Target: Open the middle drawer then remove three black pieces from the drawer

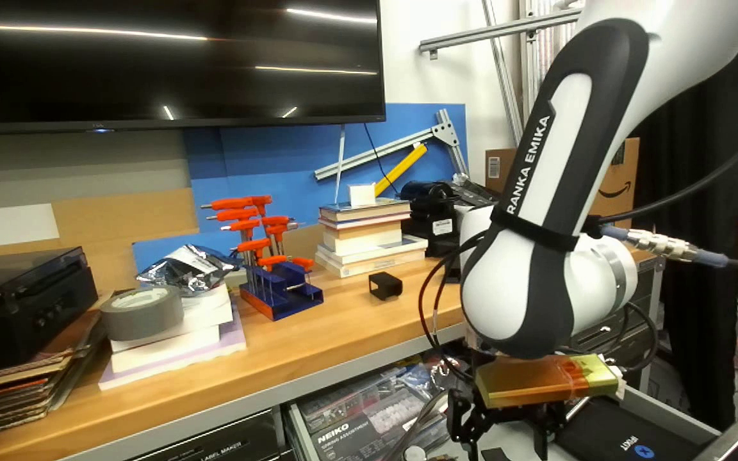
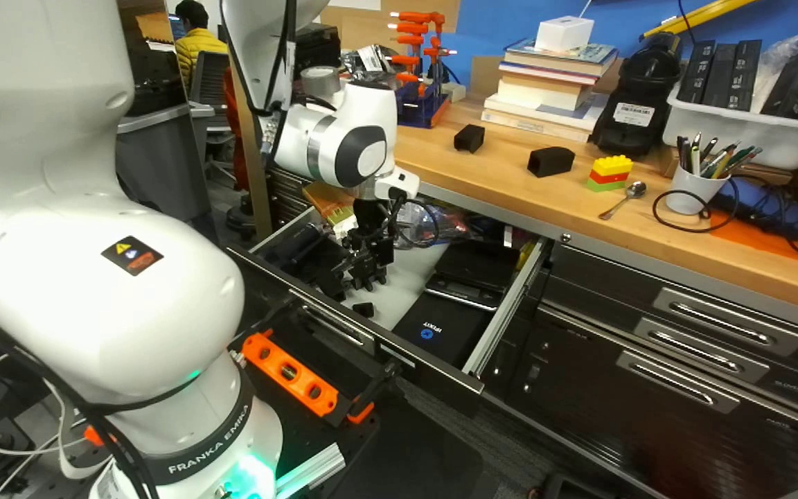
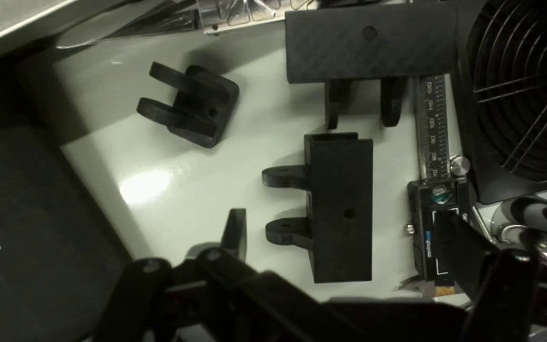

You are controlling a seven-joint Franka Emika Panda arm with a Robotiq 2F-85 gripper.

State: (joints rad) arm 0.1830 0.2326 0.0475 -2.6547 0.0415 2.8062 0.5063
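Observation:
The top drawer (image 2: 433, 367) stands open, its dark front bearing a silver bar handle. In the wrist view three black pieces lie on its white floor: a small two-pronged one (image 3: 202, 107), a long bracket (image 3: 342, 209) and another long bracket (image 3: 371, 42). The small one also shows in an exterior view (image 2: 363, 309). Two more black blocks (image 2: 469, 138) (image 2: 551, 161) stand on the wooden worktop. My gripper (image 2: 366, 274) is open and empty, above the pieces in the drawer. In the wrist view its fingers (image 3: 344, 223) stand wide on either side of the nearer bracket, with gaps.
A black iFixit case (image 2: 433, 329) and a scale (image 2: 461, 291) lie in the drawer. Calipers (image 3: 437, 228) and a black fan (image 3: 530, 95) lie beside the brackets. The drawer's side rail (image 2: 510, 308) and the worktop edge (image 1: 266, 384) stand near the arm.

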